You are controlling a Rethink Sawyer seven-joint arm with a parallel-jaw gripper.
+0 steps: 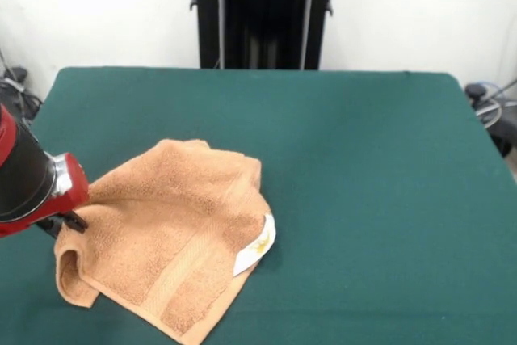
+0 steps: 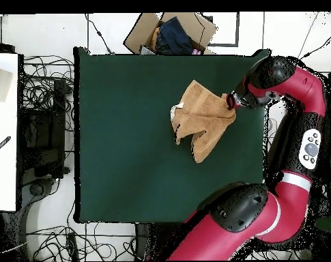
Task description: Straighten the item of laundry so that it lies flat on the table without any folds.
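A: Where is the towel (image 1: 174, 228) lying?

B: In the front view it is in the lower left part of the frame, on the green table (image 1: 363, 167). In the overhead view the towel (image 2: 202, 117) is right of the middle of the table (image 2: 127, 136), in the upper half.

A: Which way does it point?

B: In the front view its long axis goes from the upper middle of the cloth down to the lower edge of the frame, a little slanted. The woven band runs along this same line, from the centre toward the bottom corner. It is not flat: the left lower corner is rolled up into a small loop, and the top edge makes soft humps.

A: Is there some label or writing?

B: Yes, a white tag (image 1: 257, 248) is sticking out at the right edge of the towel. It has a small yellowish mark on it, but I cannot read any words.

A: And the gripper (image 1: 69, 222)?

B: It comes in from the left edge of the front view, at the end of the red and black arm, and its dark tips are at the towel's left edge. In the overhead view the gripper (image 2: 231, 101) is at the towel's right upper corner. If the fingers are apart or together, I cannot tell.

A: Anything else?

B: A cardboard box (image 2: 171, 31) stands beyond the top edge of the table in the overhead view.
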